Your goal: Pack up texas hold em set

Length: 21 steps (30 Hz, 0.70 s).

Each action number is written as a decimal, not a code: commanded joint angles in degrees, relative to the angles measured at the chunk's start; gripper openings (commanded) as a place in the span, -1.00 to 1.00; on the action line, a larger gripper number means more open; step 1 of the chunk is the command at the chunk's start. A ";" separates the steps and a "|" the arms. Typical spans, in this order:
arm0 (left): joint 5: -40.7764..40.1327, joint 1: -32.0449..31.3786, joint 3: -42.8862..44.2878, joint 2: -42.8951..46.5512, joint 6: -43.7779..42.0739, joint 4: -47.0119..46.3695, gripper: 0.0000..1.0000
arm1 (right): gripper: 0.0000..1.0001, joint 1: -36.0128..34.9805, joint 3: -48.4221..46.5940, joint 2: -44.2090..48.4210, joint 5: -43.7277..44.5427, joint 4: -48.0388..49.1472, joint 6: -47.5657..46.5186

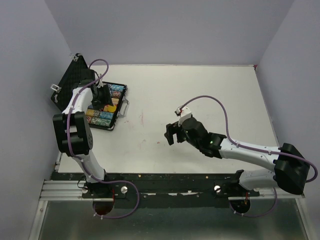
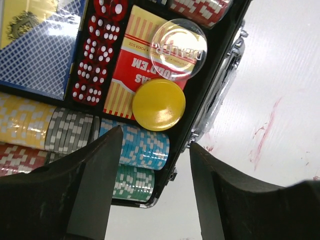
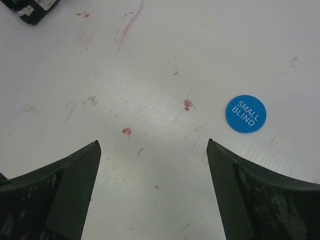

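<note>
The black case (image 1: pixel 120 111) lies open at the far left of the table, its foam lid (image 1: pixel 75 75) propped up behind. My left gripper (image 1: pixel 102 96) hovers open and empty over it. In the left wrist view the gripper (image 2: pixel 155 137) straddles the case rim (image 2: pixel 200 107). Inside lie a yellow disc (image 2: pixel 158 104), a clear dealer disc (image 2: pixel 178 48), red dice (image 2: pixel 95 60), card decks (image 2: pixel 40 55) and rows of chips (image 2: pixel 137 147). My right gripper (image 1: pixel 172 132) is open and empty, low over mid-table. A blue "SMALL BLIND" disc (image 3: pixel 245 113) lies on the table just beyond its right fingertip (image 3: pixel 215 150).
White table with red smudges (image 3: pixel 127 25), walled on the left, the back and the right. A corner of the case (image 3: pixel 30 10) shows at the top left of the right wrist view. The case's silver handle (image 1: pixel 125 106) sticks out toward mid-table.
</note>
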State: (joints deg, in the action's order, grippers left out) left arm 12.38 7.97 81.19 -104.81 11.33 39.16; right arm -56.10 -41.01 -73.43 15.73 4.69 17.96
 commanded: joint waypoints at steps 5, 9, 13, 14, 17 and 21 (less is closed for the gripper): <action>-2.63 -4.10 -1.29 12.08 -1.49 -0.40 0.37 | 0.97 1.68 -5.65 -2.77 10.73 -13.03 4.01; -0.70 -7.34 -3.75 18.84 -1.58 -0.31 0.38 | 0.96 6.95 -7.50 -5.49 5.74 -16.81 5.51; -0.17 -12.44 -6.82 25.00 -1.93 -0.57 0.37 | 0.96 12.05 -9.78 -10.14 2.21 -20.23 5.25; 0.27 -13.58 -7.70 26.23 -1.84 -0.83 0.37 | 0.96 12.85 -10.48 -11.37 1.68 -21.11 4.81; 2.03 -16.22 -10.51 29.66 -1.58 -1.36 0.37 | 0.96 15.04 -12.94 -15.68 0.01 -22.79 3.84; 3.61 -18.33 -14.82 32.39 -0.87 -2.86 0.37 | 0.96 16.02 -16.37 -20.87 0.18 -23.76 2.62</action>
State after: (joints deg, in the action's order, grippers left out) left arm 13.26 -8.88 70.32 -74.83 10.31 37.56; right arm -40.69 -53.47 -90.52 17.80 -15.44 22.04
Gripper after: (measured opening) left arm 0.687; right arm 0.981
